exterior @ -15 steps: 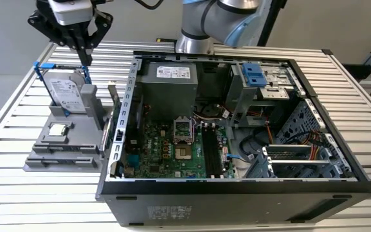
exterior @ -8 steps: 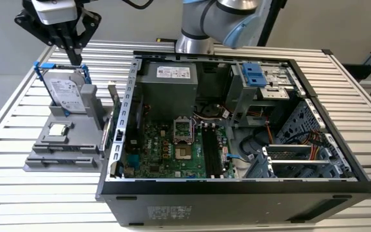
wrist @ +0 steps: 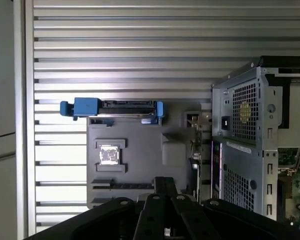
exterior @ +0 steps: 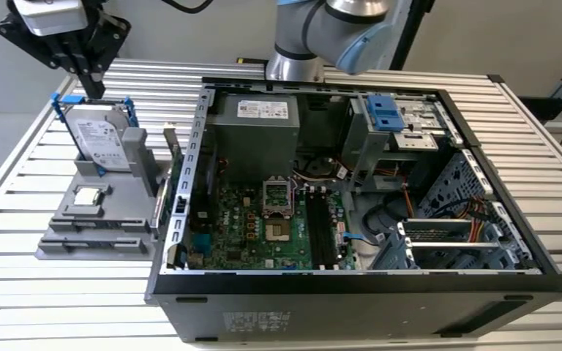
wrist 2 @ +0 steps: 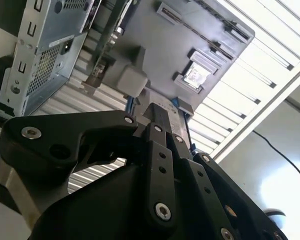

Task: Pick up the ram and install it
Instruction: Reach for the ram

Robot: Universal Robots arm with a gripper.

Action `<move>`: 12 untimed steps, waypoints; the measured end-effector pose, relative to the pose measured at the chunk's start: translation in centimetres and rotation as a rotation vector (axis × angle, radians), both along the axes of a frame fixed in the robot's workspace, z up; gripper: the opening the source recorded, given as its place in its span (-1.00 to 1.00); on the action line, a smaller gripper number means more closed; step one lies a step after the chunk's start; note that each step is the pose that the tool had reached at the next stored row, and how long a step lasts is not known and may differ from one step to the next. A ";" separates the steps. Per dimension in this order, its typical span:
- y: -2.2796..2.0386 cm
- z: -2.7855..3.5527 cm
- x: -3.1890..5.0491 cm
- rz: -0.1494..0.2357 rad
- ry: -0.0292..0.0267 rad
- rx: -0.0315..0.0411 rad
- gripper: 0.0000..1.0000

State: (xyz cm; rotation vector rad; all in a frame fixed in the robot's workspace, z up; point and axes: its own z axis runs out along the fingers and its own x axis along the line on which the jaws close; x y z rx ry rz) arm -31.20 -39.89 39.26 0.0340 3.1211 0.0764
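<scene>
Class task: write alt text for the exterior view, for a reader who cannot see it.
The robot's pincer hangs above a blue-framed hard drive standing in a grey holder on a slatted table. At the exterior view's right lies an open computer case, motherboard exposed.

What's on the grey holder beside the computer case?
Upright blue-framed hard drive, small silver chip in a recess, an expansion card on edge by the case. The drive's lower end is hidden.
</scene>
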 end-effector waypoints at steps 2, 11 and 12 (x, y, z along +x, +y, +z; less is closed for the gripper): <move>0.00 0.00 -0.58 0.001 0.0000 0.0000 -1.00; 0.00 -0.01 -2.98 0.003 0.0000 0.0000 -1.00; 0.00 -0.02 -3.23 0.004 0.0000 0.0001 -1.00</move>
